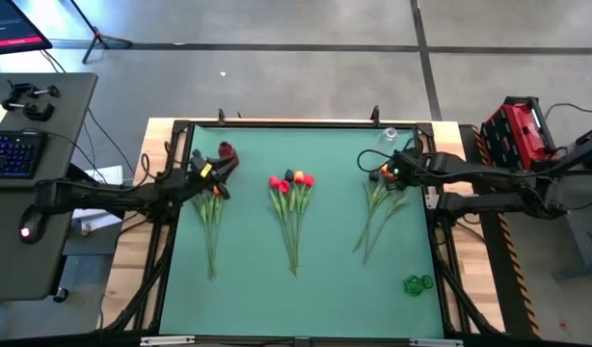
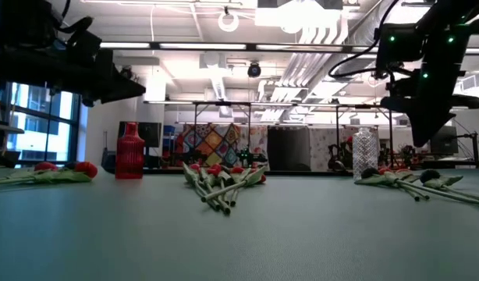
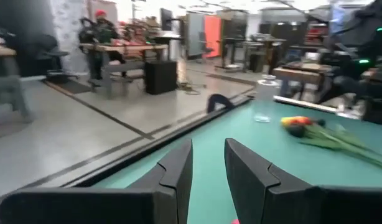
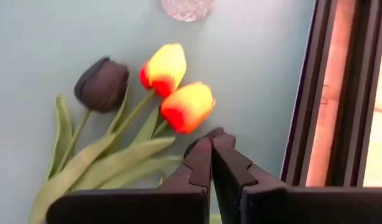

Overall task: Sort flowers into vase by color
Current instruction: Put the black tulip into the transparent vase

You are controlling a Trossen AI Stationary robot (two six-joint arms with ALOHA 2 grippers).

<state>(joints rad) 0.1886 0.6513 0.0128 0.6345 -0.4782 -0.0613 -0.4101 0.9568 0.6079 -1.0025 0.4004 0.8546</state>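
The right gripper (image 4: pixel 211 144) was clenched shut on nothing, hovering in the upper right of the overhead frame just above the heads of the right bunch of flowers (image 1: pixel 383 198), which lay flat on the green table (image 1: pixel 335 280). Its wrist camera showed two orange-yellow tulips (image 4: pixel 178 90) and one near-black tulip (image 4: pixel 102 83) directly ahead of the fingertips, with the base of a clear vase (image 4: pixel 187 7) just beyond them. The left gripper (image 1: pixel 211 173) sat in the upper left of the overhead frame, over the heads of the left bunch (image 1: pixel 211 217) and beside a red vase (image 1: pixel 227 152); its fingers (image 3: pixel 175 168) stood slightly apart, and whether they gripped a stem could not be told. A third bunch of red and orange tulips (image 1: pixel 292 207) lay in the middle. No flower stood in either vase, so the sorting looked barely begun, with all three bunches left to move. The black frame rail (image 4: pixel 340 93) ran close beside the right gripper, leaving little side room there; only the lowest part of the table was open, apart from a small green object (image 1: pixel 417 283) at lower right.
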